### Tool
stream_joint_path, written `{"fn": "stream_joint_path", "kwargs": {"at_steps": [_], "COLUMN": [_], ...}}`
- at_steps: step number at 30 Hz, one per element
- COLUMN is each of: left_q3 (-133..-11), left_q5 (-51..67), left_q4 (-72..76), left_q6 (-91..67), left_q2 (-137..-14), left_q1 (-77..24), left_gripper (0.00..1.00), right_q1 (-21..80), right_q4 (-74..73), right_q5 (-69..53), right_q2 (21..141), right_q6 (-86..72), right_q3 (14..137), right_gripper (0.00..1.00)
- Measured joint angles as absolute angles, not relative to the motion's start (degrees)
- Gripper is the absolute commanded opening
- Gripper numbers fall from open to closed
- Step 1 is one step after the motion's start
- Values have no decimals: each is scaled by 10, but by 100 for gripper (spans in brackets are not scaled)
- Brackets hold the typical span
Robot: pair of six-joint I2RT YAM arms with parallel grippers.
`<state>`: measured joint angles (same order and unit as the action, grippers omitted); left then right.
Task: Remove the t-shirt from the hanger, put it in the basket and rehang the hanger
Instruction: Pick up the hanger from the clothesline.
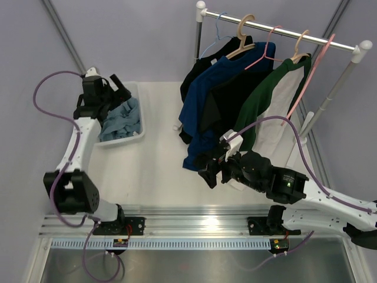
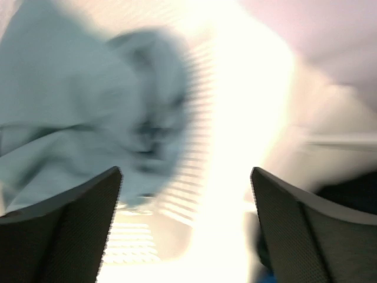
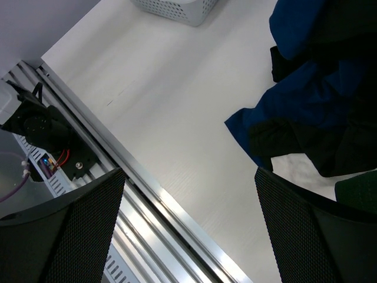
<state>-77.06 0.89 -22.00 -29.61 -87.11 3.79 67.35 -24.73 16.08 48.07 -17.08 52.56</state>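
Observation:
Several t-shirts hang on a rail (image 1: pixel 283 32) at the back right: a black one, a blue one (image 1: pixel 203 97) on a wooden hanger (image 1: pixel 242 41), a black one on a pink hanger (image 1: pixel 265 53) and a green-and-white one (image 1: pixel 277 106). The blue shirt's hem (image 3: pixel 283 112) shows in the right wrist view. My right gripper (image 1: pixel 209 171) is open and empty, low beside the blue hem. My left gripper (image 1: pixel 121 91) is open and empty over a white basket (image 1: pixel 136 137) holding a grey-blue t-shirt (image 1: pixel 121 118), which shows blurred in the left wrist view (image 2: pixel 76 112).
A metal rail (image 1: pixel 194 215) runs along the table's near edge, also in the right wrist view (image 3: pixel 147 200). The rack's slanted post (image 1: pixel 330 100) stands at the right. A pale pink hanger (image 1: pixel 312 68) hangs bare at the rail's right end.

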Motion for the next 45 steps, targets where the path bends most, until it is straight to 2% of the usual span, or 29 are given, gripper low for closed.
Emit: {"fn": "stream_joint_path", "kwargs": {"at_steps": [4,9,17,22,31,36,45], "left_q3": [-773,-736,-568,-498,-404,-356,-358], "left_q5": [29,13,-51,-70,-26,-20,-22], "left_q4": [-200,-183,-148,-122,23,67,41], "left_q6": [-312,-316,-307,-283,-251,-243,-237], "left_q2": [-748,-643,-578,-578,-582,-551,-513], "left_q1": [-33,-171,-363,-461,-510,-510,-510], "left_gripper": [99,99,99,99,99,99,99], "right_q1": [674,674,674,674,662,555,462], "right_q4": [-268,-319,-441,-476,-425,-443,-466], "right_q5": [196,293,470,564,695,671,636], "right_q2": [498,503,501,497,528,633,720], "right_q6": [-178,-204,-247,-241,-153,-148,-144], "right_q3": [545,619,808,879,908,1027,1091], "right_gripper": [99,100,99,99,100,99,100]}}
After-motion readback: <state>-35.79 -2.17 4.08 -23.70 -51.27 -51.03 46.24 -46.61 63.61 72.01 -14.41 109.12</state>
